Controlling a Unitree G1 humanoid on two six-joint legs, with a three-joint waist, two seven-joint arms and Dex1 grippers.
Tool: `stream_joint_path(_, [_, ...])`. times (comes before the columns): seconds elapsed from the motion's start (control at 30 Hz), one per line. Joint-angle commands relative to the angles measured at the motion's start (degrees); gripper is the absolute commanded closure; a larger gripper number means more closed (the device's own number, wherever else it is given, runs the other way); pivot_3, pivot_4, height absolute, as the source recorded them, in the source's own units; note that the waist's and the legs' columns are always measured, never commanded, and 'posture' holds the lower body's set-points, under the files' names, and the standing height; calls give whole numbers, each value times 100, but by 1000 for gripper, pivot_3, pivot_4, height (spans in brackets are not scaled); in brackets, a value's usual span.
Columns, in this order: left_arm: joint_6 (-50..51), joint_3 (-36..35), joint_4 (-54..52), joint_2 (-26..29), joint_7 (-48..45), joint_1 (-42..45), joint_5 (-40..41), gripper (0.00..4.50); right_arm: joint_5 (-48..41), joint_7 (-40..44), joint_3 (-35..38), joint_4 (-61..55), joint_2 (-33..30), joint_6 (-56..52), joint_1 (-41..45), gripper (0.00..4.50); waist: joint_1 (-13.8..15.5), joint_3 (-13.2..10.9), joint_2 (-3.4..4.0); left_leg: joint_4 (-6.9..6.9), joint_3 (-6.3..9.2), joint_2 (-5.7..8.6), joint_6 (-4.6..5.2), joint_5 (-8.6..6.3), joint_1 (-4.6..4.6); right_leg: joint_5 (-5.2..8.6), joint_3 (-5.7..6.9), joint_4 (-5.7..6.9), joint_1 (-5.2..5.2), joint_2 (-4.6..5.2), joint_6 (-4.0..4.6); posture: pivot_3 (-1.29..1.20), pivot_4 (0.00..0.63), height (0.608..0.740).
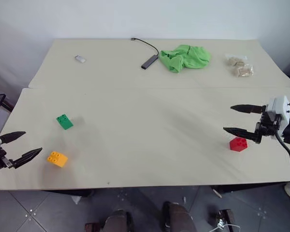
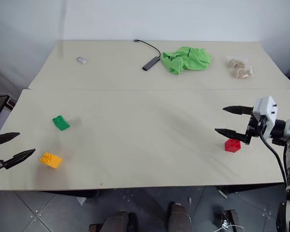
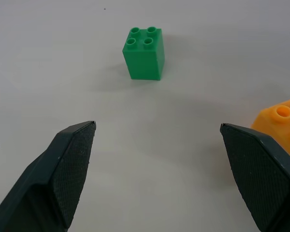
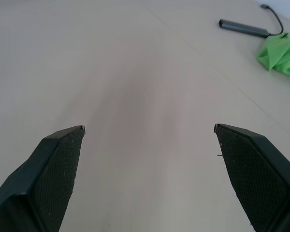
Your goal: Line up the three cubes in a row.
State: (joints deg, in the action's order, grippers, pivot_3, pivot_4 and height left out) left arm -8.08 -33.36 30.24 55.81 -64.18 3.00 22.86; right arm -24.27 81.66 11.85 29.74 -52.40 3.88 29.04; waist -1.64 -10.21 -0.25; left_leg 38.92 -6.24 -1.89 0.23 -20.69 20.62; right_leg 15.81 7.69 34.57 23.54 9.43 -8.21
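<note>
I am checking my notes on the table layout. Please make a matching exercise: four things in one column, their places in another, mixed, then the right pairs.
Things:
1. red cube
2. green cube
3. orange cube
4. green cloth

Places:
A. far side of the table
B. beside the open left hand
C. by the open right hand
D. just beyond the orange cube

Pairs: 1-C, 2-D, 3-B, 4-A
</note>
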Motion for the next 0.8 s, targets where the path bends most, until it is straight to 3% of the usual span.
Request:
stream_joint_path(0.03, [173, -159, 60, 215, 49, 128, 107, 148, -108, -150, 298, -199, -36, 90, 48, 0, -1, 0, 0, 6, 1, 0, 0, 0, 0, 0, 0, 5, 0, 0, 0, 0, 150, 740])
stream_joint_path(0.17, [623, -6, -169, 261, -417, -70, 240, 148, -175, -365, 438, -356, 67, 116, -81, 0, -11, 0, 0, 13, 1, -1, 0, -1, -2, 0, -5, 17, 0, 1, 1, 0, 150, 740])
stream_joint_path(0.3, [1168, 21, -1122, -19, -308, 34, 647, 148, -325, -772, 891, -643, 44, -2, -396, 0, 19, -1, -1, 13, 1, -3, -1, -2, -2, 1, -6, 21, 1, 1, 2, 0, 150, 740])
stream_joint_path(0.5, [1667, 938, -2809, -574, -21, 419, 745, 148, -500, -969, 2142, -733, -644, -446, -1522, 0, 174, -2, 0, 30, 10, 6, 5, -5, 2, 0, -8, 20, -9, 9, 0, 0, 150, 740])
stream_joint_path(0.63, [1908, 1371, -3257, -751, 52, 732, 798, 148, -499, -981, 2840, -794, -830, -494, -2288, 0, 150, -2, 0, 27, 5, 4, 5, -5, -2, 0, -8, 20, -9, 6, 1, 0, 150, 740])
stream_joint_path(0.8, [1848, 2267, -3584, -853, -250, 1047, 452, 148, -457, -894, 3878, -907, -769, -836, -3833, 0, 159, 1, 4, 22, -2, 8, 8, -7, -7, 0, -15, 11, -14, 5, 1, 0, 150, 740])
